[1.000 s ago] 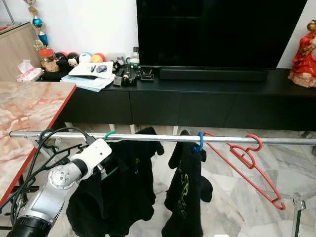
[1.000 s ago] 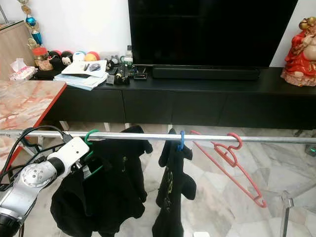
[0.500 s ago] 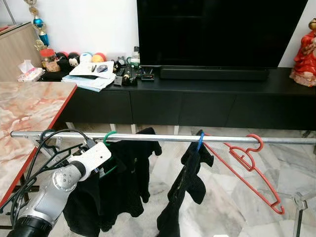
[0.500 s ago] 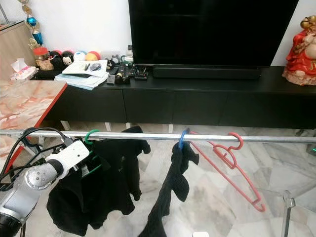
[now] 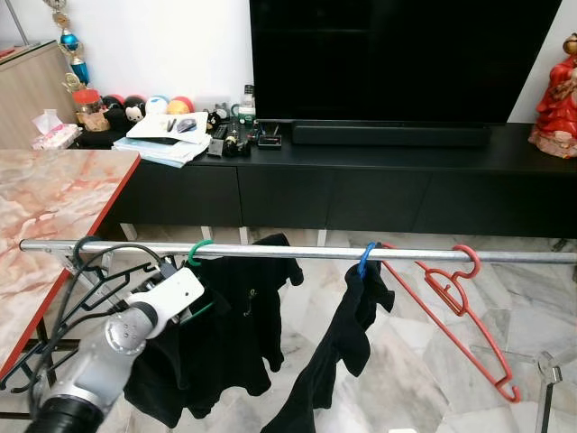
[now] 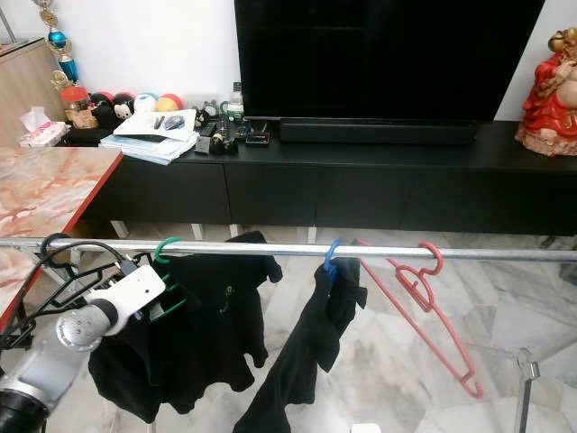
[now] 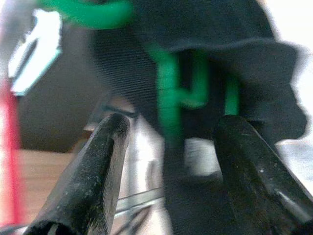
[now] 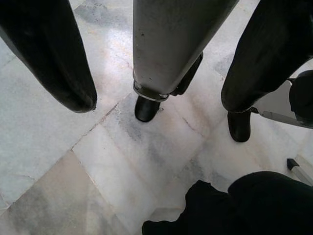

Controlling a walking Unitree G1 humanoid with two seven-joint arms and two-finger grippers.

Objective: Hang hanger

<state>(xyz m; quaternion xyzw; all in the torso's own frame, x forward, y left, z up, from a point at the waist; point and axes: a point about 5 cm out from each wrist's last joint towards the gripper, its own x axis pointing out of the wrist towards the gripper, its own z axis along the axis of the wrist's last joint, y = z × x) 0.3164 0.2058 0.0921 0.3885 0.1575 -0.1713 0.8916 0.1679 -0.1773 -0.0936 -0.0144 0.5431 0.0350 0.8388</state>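
Left end effector [image 7: 168, 147] spread wide beside green hanger [image 7: 168, 90], right end effector [image 8: 156, 88] wide above floor [image 8: 73, 161]

A white wall [image 5: 171, 41] backs a long, low black cabinet [image 5: 361, 185] that carries a large dark television [image 5: 401, 59] with a black soundbar [image 5: 389, 135] in front of it. At the cabinet's left end lie papers [image 5: 162, 140], small coloured balls [image 5: 153, 105] and other small clutter; a red figurine [image 5: 554, 95] stands at its right end. The floor [image 5: 424, 361] is pale veined marble tile. On the left sits a desk [image 5: 50, 207] with a pink marbled top and red edge.
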